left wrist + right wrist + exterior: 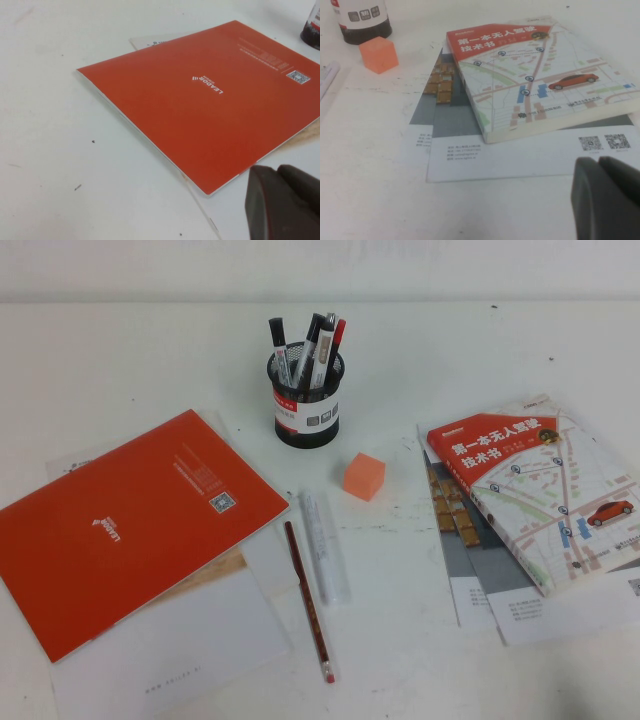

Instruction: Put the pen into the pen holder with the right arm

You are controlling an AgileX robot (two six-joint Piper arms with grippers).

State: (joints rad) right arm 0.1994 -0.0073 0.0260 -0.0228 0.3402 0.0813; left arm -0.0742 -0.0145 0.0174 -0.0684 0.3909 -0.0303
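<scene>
From the high view we see the holder (pixel 307 400) standing upright at the back middle of the table (pixel 120 350), with several pens in it. One of them, the pen (pixel 323 352), has a white barrel and black cap and leans among the others inside the cup. In front of the holder lie an orange cube (pixel 363 476), a whitish tube (pixel 325 546) and a red pencil (pixel 308 601), the last two side by side. An orange booklet (pixel 130 525) lies on the left over white sheets, and a map book (pixel 545 485) lies on the right over papers. Neither arm shows here.

In the left wrist view, the left gripper (pixel 282 202) hangs low over the table just beside the booklet's (pixel 210 105) near corner, its fingers pressed together and empty.

In the right wrist view, the right gripper (pixel 607 197) hovers near the papers under the book (pixel 540 75), fingers together, holding nothing. The cube (pixel 379 54) and the holder's base (pixel 364 20) lie beyond.
</scene>
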